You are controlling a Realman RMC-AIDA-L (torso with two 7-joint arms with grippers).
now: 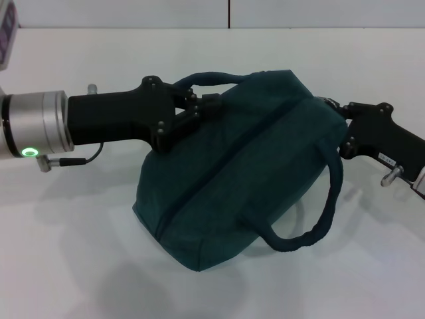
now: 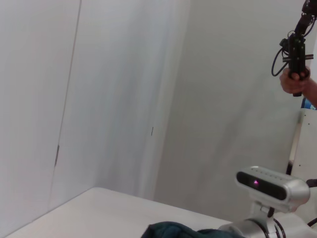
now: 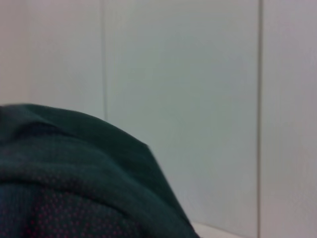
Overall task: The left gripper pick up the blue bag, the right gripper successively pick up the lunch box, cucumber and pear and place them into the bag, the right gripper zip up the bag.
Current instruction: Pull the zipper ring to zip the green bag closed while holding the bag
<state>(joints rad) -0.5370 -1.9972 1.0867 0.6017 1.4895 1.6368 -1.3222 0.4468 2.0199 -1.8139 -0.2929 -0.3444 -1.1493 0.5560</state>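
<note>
The blue bag (image 1: 246, 173) stands on the white table (image 1: 66, 252), its zipper line running closed along the top. My left gripper (image 1: 202, 106) is shut on the bag's far handle (image 1: 212, 78) at the bag's upper left. My right gripper (image 1: 334, 108) is against the bag's right end, by the end of the zipper line. The near handle (image 1: 319, 219) hangs loose down the front. A bit of the bag shows in the left wrist view (image 2: 168, 230), and its fabric fills the lower left of the right wrist view (image 3: 74, 173). The lunch box, cucumber and pear are out of view.
A purple-marked object (image 1: 6, 33) sits at the far left table edge. The left wrist view shows the robot's right wrist camera (image 2: 272, 186), a white wall, and a person's hand holding a device (image 2: 296, 74).
</note>
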